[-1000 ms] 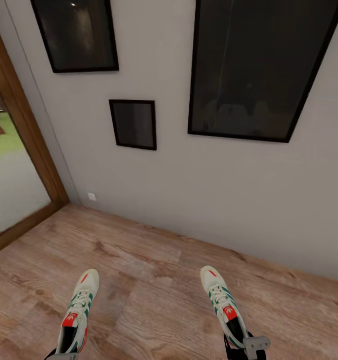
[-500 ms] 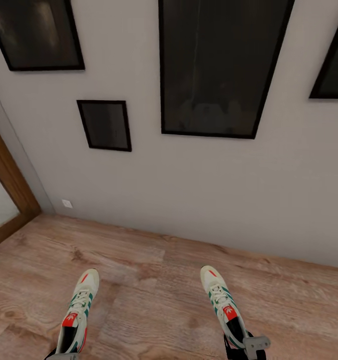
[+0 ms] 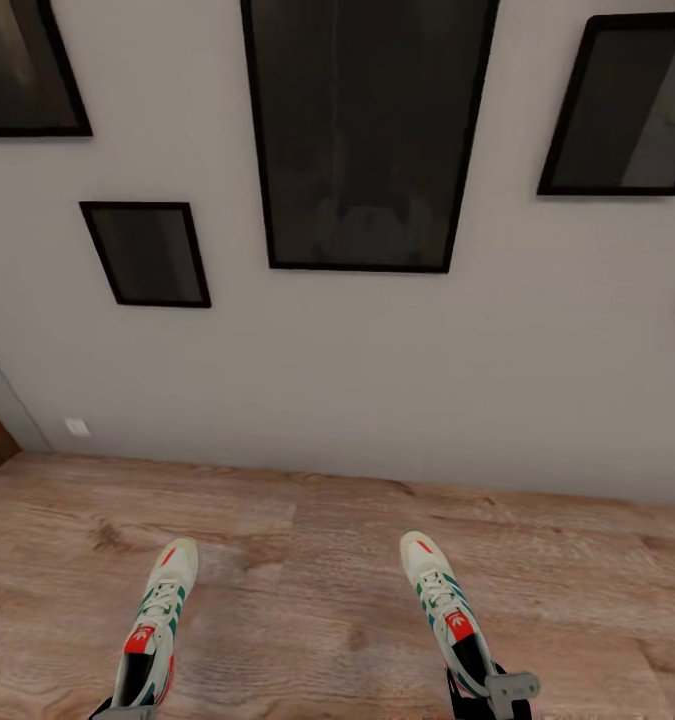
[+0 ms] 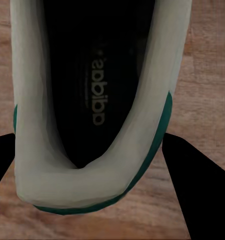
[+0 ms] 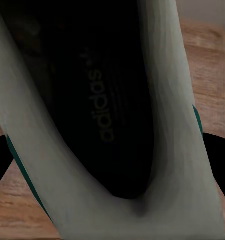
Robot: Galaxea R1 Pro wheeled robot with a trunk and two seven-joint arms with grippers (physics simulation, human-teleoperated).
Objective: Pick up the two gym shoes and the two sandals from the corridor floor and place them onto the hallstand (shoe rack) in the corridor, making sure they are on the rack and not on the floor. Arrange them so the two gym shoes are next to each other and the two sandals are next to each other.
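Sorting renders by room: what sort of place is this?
Likely a home corridor: a bare grey wall hung with dark framed pictures, wood-plank floor, and each gripper carrying a gym shoe.

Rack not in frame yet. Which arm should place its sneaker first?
No clear favourite: the left pincer and right pincer each grip a white green-striped lace-up sneaker (left, right) by the heel at matching height; the turn may favour right.

The white lace-up left gym shoe (image 3: 155, 630) and its right twin (image 3: 445, 610) lose their heels at six o'clock. Four black-framed wall pictures (image 3: 367, 130) are cropped by the edges.
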